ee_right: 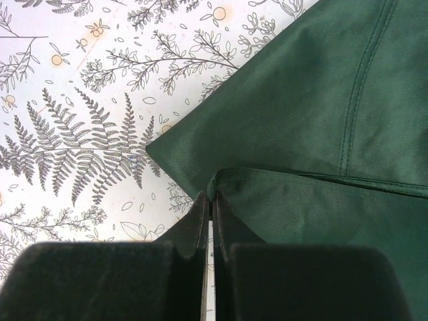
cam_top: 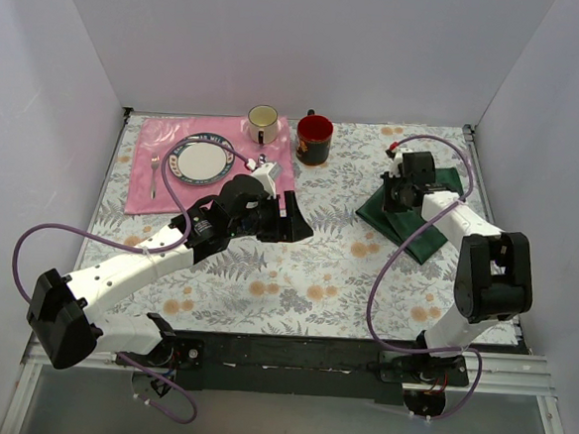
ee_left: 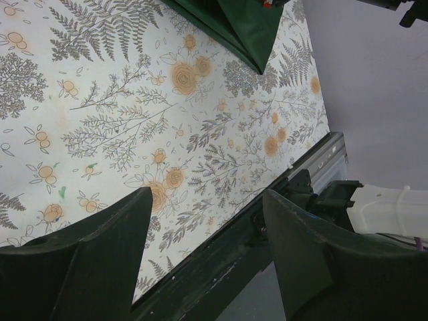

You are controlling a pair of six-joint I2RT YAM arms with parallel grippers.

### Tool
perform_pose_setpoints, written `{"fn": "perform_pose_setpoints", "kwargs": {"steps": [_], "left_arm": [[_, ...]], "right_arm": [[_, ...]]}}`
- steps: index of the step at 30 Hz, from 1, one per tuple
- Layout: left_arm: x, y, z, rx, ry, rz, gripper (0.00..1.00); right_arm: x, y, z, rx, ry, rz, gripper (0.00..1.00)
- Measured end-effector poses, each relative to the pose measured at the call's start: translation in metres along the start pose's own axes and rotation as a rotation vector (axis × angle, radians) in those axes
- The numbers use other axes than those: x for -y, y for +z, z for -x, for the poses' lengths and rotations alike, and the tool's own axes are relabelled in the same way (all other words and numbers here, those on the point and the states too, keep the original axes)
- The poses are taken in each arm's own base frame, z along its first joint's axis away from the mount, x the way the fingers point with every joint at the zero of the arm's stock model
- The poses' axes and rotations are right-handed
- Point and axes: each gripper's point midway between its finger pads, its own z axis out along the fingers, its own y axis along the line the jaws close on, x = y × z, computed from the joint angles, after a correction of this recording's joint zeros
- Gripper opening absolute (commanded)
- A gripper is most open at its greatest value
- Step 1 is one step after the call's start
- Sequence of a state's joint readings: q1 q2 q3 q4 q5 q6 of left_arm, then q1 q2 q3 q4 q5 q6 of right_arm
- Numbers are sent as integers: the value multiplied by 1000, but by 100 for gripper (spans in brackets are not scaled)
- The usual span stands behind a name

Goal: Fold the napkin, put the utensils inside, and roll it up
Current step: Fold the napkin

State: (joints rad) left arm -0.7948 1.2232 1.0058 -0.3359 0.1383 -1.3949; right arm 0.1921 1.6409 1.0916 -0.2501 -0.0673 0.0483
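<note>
The dark green napkin (cam_top: 423,228) lies folded at the right of the flowered table. It fills the right part of the right wrist view (ee_right: 321,100), and a corner shows at the top of the left wrist view (ee_left: 247,20). My right gripper (cam_top: 398,192) is at the napkin's left edge. Its jaws (ee_right: 211,198) are shut on the corner of the upper cloth layer, lifted slightly off the lower layer. My left gripper (cam_top: 295,225) hovers over the table's middle, open and empty (ee_left: 207,197), well left of the napkin. The utensils are on the pink placemat.
A pink placemat (cam_top: 142,192) at the back left bears a plate (cam_top: 201,159) and a small all-silver fork (cam_top: 154,175). A cream mug (cam_top: 262,124) and a red mug (cam_top: 314,137) stand at the back. White walls enclose three sides. A black rail (cam_top: 310,356) runs along the near edge.
</note>
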Motion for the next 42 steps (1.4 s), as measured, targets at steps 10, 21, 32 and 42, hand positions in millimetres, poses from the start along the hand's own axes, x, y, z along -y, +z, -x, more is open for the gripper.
{"fn": "perform_pose_setpoints", "kwargs": {"steps": [10, 21, 32, 42], "left_arm": [[-1, 0, 1, 8, -8, 8, 67], [-2, 5, 4, 22, -11, 10, 68], [-14, 76, -19, -158, 6, 32, 76], [-23, 140, -22, -225, 14, 49, 70]], "right_arm": [[-7, 20, -7, -37, -1, 47, 11], [-20, 13, -4, -59, 28, 97, 64], [95, -66, 40, 145, 282, -261, 63], [154, -37, -26, -6, 401, -423, 33]]}}
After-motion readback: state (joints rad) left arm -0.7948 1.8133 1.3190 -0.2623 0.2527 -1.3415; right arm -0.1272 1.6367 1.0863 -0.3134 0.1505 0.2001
